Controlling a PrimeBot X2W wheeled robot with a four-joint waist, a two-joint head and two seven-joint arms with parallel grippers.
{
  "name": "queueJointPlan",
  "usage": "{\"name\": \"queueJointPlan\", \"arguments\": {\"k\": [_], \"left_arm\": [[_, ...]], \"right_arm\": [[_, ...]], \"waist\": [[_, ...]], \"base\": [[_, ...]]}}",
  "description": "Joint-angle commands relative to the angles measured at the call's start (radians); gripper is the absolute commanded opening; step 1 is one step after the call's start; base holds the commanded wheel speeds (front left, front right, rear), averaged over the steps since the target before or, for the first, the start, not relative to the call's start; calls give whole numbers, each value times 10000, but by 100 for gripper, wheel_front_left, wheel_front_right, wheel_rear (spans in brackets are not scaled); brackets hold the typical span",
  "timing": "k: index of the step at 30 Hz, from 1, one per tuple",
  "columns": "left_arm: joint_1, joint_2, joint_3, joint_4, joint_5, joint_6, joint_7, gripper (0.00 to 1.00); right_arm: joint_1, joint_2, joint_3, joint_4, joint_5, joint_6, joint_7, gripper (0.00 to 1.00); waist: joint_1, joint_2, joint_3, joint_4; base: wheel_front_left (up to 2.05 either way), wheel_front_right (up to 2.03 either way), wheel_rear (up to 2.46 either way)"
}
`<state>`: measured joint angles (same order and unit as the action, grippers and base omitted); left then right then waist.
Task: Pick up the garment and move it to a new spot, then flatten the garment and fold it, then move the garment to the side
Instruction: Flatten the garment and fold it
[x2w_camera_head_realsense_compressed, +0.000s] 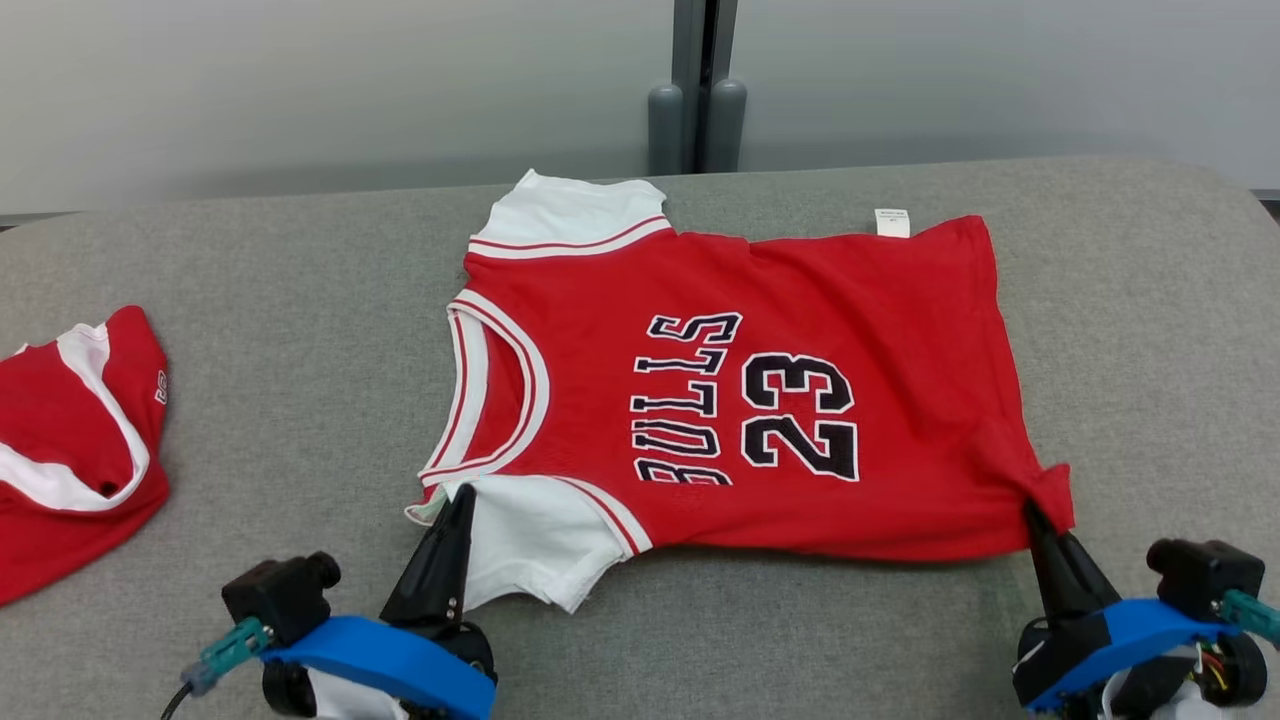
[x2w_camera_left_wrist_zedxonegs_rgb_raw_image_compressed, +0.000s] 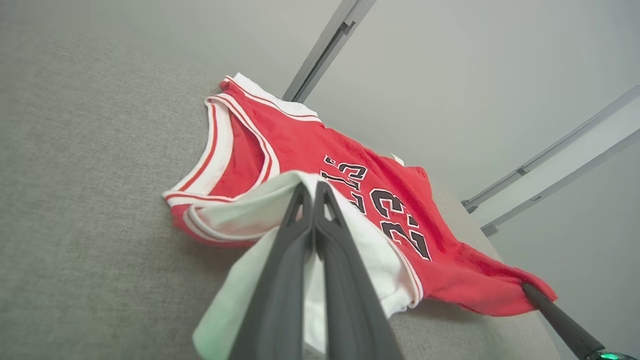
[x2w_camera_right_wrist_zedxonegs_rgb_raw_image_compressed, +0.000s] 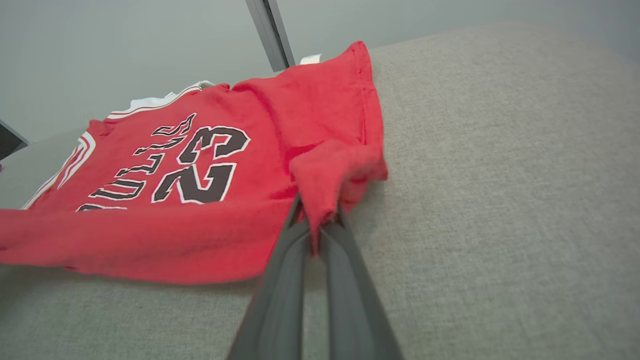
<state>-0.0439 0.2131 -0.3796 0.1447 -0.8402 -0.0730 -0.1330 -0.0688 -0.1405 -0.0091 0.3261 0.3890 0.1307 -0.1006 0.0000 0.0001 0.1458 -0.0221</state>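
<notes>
The garment (x2w_camera_head_realsense_compressed: 800, 300) is a red jersey with white sleeves and black "BULLS 23" lettering, spread on the grey surface with its neck toward the left. My left gripper (x2w_camera_head_realsense_compressed: 462, 497) is shut on the garment's near white sleeve by the shoulder; the left wrist view shows the white cloth (x2w_camera_left_wrist_zedxonegs_rgb_raw_image_compressed: 240, 220) pinched at the tips of my left gripper (x2w_camera_left_wrist_zedxonegs_rgb_raw_image_compressed: 313, 187). My right gripper (x2w_camera_head_realsense_compressed: 1030, 512) is shut on the garment's near hem corner, which is bunched up. In the right wrist view the red corner (x2w_camera_right_wrist_zedxonegs_rgb_raw_image_compressed: 330, 175) drapes over my right gripper (x2w_camera_right_wrist_zedxonegs_rgb_raw_image_compressed: 316, 220).
A second red and white garment (x2w_camera_head_realsense_compressed: 70, 450) lies crumpled at the left edge of the grey padded surface (x2w_camera_head_realsense_compressed: 300, 300). Behind the surface stands a pale wall with a grey post (x2w_camera_head_realsense_compressed: 697, 80). Bare surface lies to the right of the jersey.
</notes>
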Motion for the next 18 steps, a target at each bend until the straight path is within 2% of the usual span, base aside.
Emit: {"name": "queueJointPlan", "arguments": {"k": [1, 10, 18], "left_arm": [[-306, 43, -73, 123, 69, -83, 78, 0], [-2011, -121, -252, 1258, -7, -325, 433, 0], [-3585, -23, -276, 2413, -209, -501, 604, 0]], "right_arm": [[-289, -106, 30, 98, -58, 1, 63, 0], [-1901, -326, 334, 1180, -245, 1, 354, 0], [-3460, -460, 511, 2436, -373, 1, 368, 0]], "waist": [[0, -1, 36, -4], [0, -1, 514, -69], [0, -1, 1066, -115]], "base": [[0, 0, 0], [0, 0, 0], [0, 0, 0]]}}
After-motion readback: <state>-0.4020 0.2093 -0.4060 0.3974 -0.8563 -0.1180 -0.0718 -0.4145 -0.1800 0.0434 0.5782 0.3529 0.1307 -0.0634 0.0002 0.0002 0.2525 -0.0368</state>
